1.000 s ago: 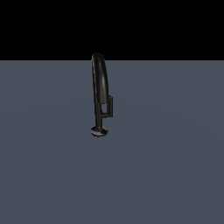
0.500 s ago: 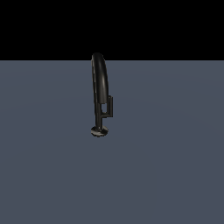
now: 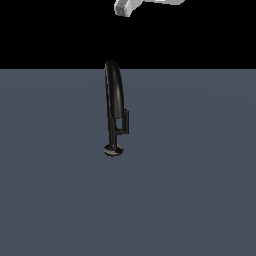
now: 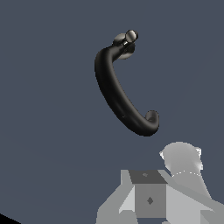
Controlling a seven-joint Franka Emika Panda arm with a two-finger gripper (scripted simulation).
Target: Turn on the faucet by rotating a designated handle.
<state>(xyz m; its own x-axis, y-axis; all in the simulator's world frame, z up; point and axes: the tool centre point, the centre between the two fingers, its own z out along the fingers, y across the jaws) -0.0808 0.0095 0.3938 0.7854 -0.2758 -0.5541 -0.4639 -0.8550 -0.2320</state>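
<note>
The glossy black faucet (image 3: 114,100) stands upright on the grey floor, its arched spout at the top and its small round base (image 3: 113,149) below. The handle (image 3: 126,121), a short dark vertical bar, sits on the exterior view's right of the lower stem, joined by a small stub. A white part of my arm (image 3: 125,7) shows at the top edge, high above the faucet and apart from it. The wrist view looks down on the faucet's spout (image 4: 118,96) and base (image 4: 124,43). Grey parts of my gripper (image 4: 151,194) show there, clear of the faucet; its jaws are not readable.
The flat grey floor (image 3: 200,190) spreads all around the faucet. A black background lies above its far edge. Nothing else stands in view.
A white part of my arm has come into the top edge of the exterior view. The faucet and its handle have not moved.
</note>
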